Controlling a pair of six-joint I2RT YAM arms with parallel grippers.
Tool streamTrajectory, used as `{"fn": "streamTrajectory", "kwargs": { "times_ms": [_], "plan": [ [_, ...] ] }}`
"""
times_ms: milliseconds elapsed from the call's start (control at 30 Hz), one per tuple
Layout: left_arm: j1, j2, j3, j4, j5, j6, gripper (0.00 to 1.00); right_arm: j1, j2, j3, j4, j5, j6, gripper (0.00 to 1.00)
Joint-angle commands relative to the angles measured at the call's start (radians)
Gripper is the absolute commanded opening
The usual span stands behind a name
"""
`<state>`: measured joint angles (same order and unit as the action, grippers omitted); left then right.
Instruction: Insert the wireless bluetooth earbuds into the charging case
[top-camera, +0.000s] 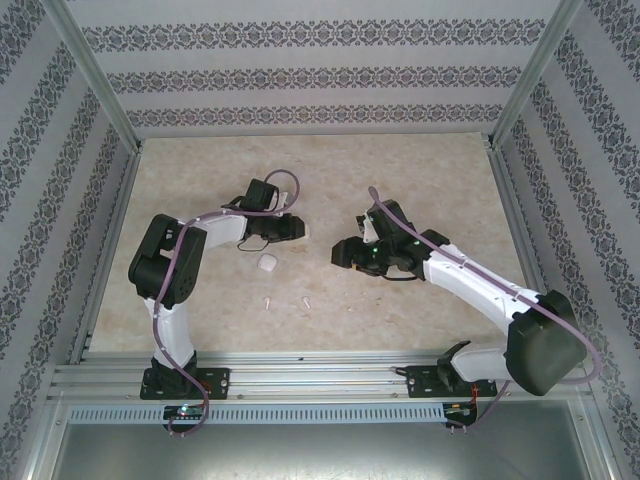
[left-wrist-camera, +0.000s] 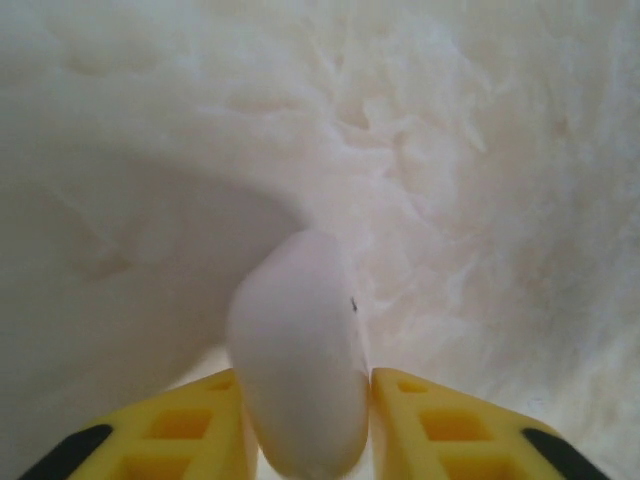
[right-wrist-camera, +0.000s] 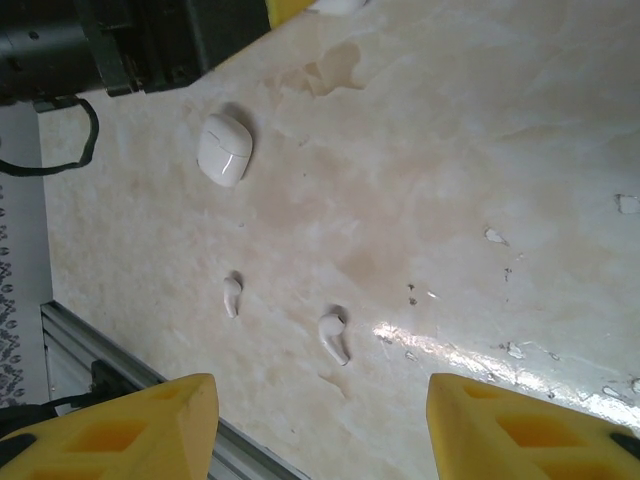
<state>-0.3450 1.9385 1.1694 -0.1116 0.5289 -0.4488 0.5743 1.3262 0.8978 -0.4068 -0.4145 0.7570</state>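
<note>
Marbled beige table (top-camera: 420, 170), patterned walls: no earbud is seen in a case yet.
Just beyond the one closed case (top-camera: 267, 263), the left gripper (top-camera: 296, 228) flanks one white rounded piece (left-wrist-camera: 300, 350), grip unclear. Two lie loose nearside of that case: left earbud (top-camera: 267, 301), right earbud (top-camera: 306, 300). Right gripper (right-wrist-camera: 320, 420) hangs further right, spread, empty.

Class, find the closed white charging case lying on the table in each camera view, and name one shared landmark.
Top external: the charging case lies left of centre, just below the left gripper.
Right wrist: it sits upper left.
Left wrist: a different white rounded object between the yellow fingers.
Landmark: the two loose earbuds beside the case.
</note>
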Motion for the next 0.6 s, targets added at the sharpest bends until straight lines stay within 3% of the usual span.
{"fn": "streamTrajectory", "kwargs": {
  "times_ms": [0,167,400,567],
  "plan": [
    [0.007,-0.019,0.035,-0.174,-0.110,0.109,0.40,0.012,0.014,0.036,0.016,0.019,0.007,0.57],
    [0.021,-0.100,0.043,-0.255,-0.161,0.187,0.55,0.014,0.033,0.048,0.015,0.020,0.007,0.57],
    [0.024,-0.280,-0.027,-0.370,-0.295,0.347,0.59,0.052,0.095,0.088,0.025,0.026,0.009,0.57],
    [0.019,-0.371,-0.121,-0.446,-0.351,0.375,0.62,0.087,0.171,0.096,0.093,0.011,0.027,0.57]
  ]
}}
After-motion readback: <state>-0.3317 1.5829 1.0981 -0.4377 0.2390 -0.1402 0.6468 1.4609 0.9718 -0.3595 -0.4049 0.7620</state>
